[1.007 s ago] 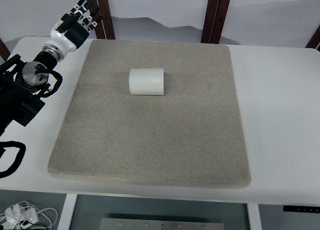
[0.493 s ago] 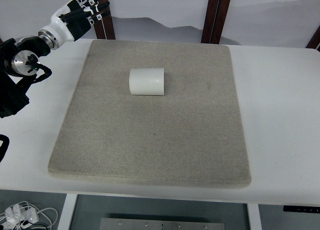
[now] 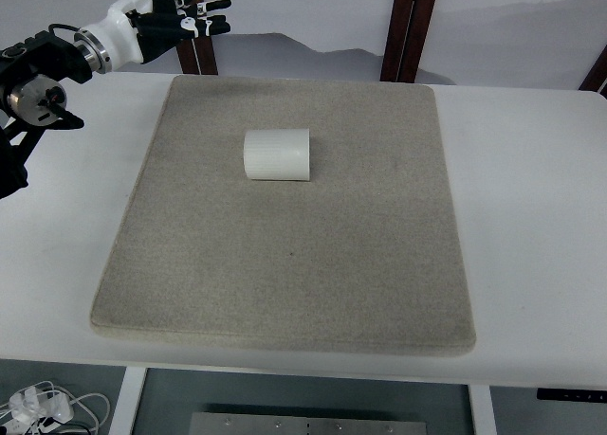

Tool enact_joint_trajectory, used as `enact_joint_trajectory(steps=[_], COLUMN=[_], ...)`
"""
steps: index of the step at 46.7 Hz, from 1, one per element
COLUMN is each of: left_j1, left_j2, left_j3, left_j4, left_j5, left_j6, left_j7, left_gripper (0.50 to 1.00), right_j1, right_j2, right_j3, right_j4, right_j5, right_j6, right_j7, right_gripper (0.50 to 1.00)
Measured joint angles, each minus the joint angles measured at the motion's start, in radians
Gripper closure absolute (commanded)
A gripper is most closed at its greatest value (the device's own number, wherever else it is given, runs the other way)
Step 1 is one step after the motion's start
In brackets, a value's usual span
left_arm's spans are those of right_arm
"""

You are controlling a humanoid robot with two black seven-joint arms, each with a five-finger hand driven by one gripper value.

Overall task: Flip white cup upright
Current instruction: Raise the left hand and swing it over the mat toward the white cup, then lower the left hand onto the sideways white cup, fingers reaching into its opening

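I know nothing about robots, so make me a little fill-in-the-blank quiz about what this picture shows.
1. The ribbed white cup lies on its ____.
2. It rests on a grey felt ____ covering the white table.
3. The robot's left hand hovers with fingers spread at the picture's upper ____ corner.
4. That hand holds ____.

Missing words: side; mat; left; nothing

A single steep downward view from the robot's side, over the whole mat (image 3: 285, 255) and table (image 3: 531, 217).
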Motion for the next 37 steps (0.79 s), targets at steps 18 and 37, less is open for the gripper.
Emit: enact_joint_trajectory(steps=[18,37], left_j1=[0.002,-0.004], left_j2=[0.028,0.068], left_j3=[-0.001,0.048], left_j4=[-0.183,-0.237], left_j5=[0.409,0.678], left_j6=[0.014,-0.039], left_j7=[0.002,0.011], left_gripper=[0.501,0.501], right_j1=[0.000,0.000], right_j2=[0.000,0.000], right_j3=[0.000,0.001], right_j4=[0.000,0.000], right_j5=[0.000,0.000], right_j6=[0.000,0.000], right_j7=[0.000,0.000], right_gripper=[0.548,0.548])
